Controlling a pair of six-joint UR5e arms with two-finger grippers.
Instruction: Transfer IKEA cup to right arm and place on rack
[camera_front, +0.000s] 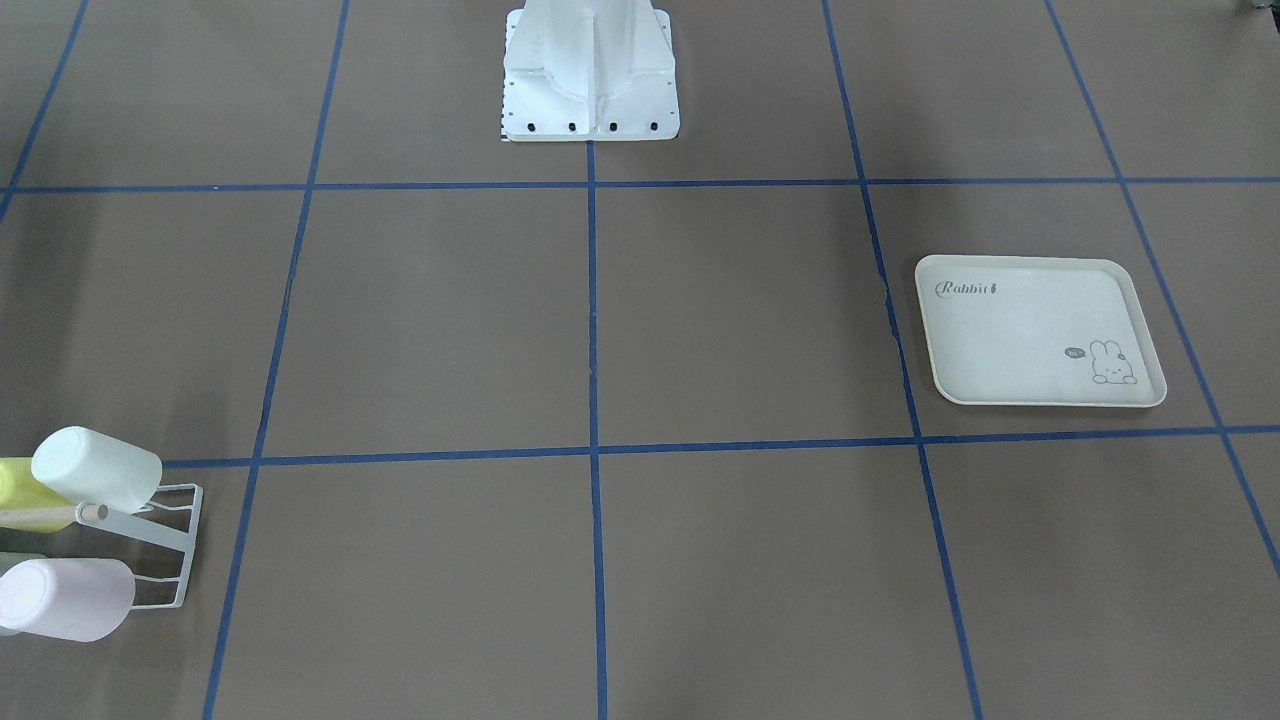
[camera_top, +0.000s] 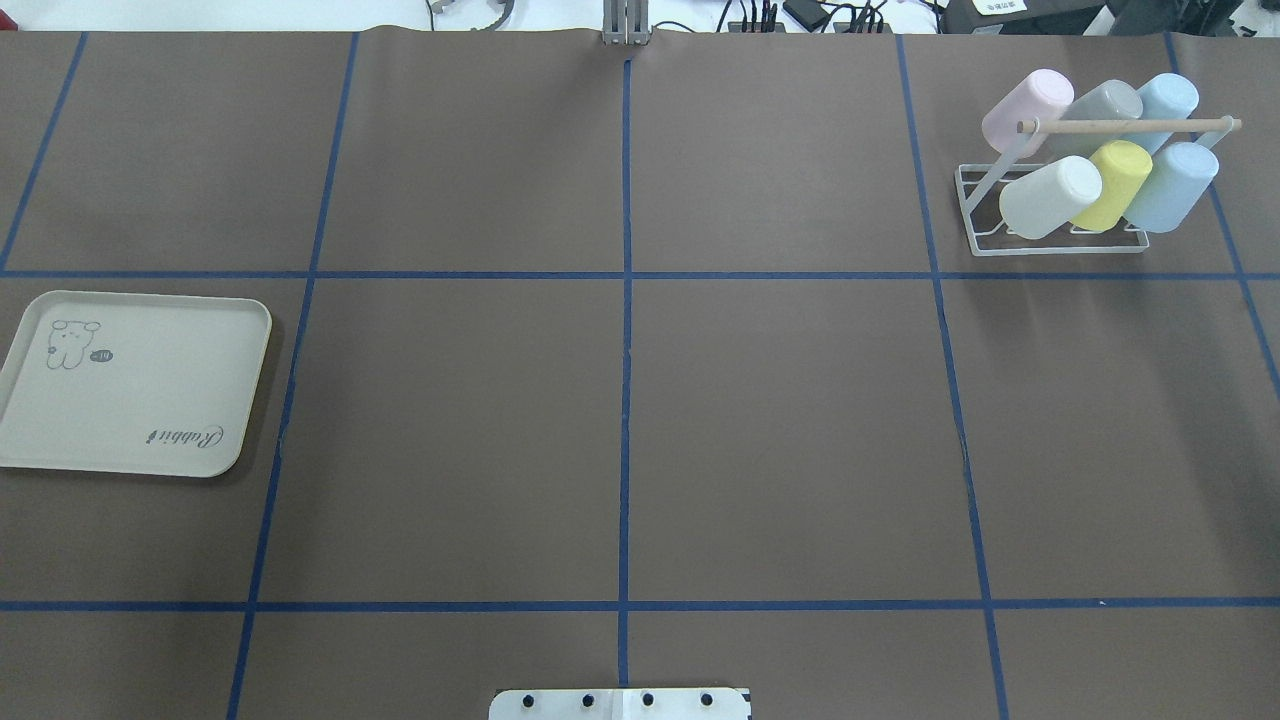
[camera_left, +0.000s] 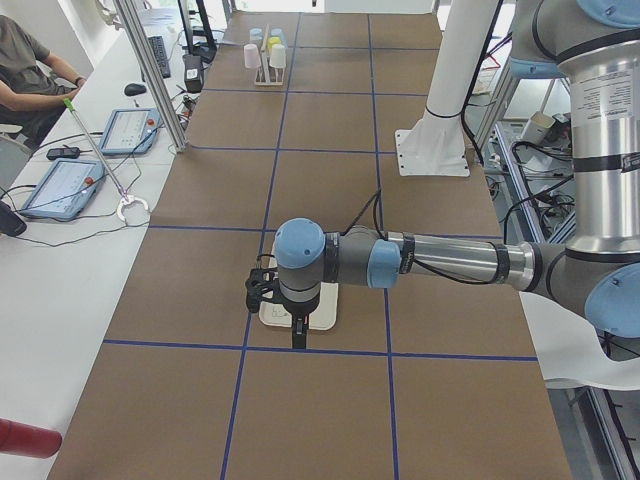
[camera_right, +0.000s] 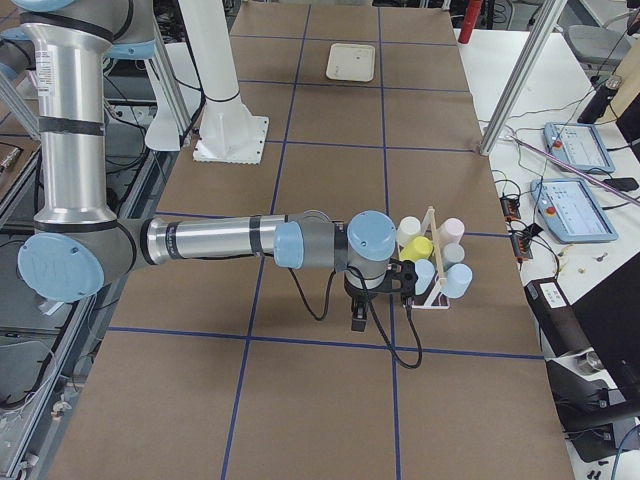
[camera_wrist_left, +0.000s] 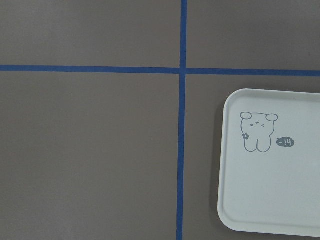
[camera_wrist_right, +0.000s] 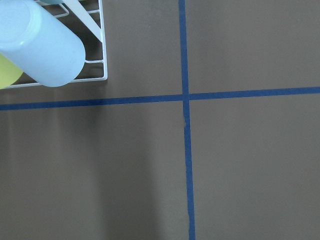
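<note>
From the side views you cannot tell how far apart either set of jaws stands. Your right gripper (camera_right: 359, 320) hangs pointing down just beside the rack (camera_top: 1060, 250). Your left gripper (camera_left: 299, 335) hangs pointing down beside the rabbit-print tray (camera_top: 130, 400), well apart from the rack. Six cups sit tilted on the rack's pegs. The white cup (camera_top: 1050, 197), yellow cup (camera_top: 1112, 180) and light-blue cup (camera_top: 1175, 185) are in your near row. The pink cup (camera_top: 1025, 105), grey cup (camera_top: 1105, 105) and blue cup (camera_top: 1168, 98) are behind, past the wooden dowel (camera_top: 1130, 125).
</note>
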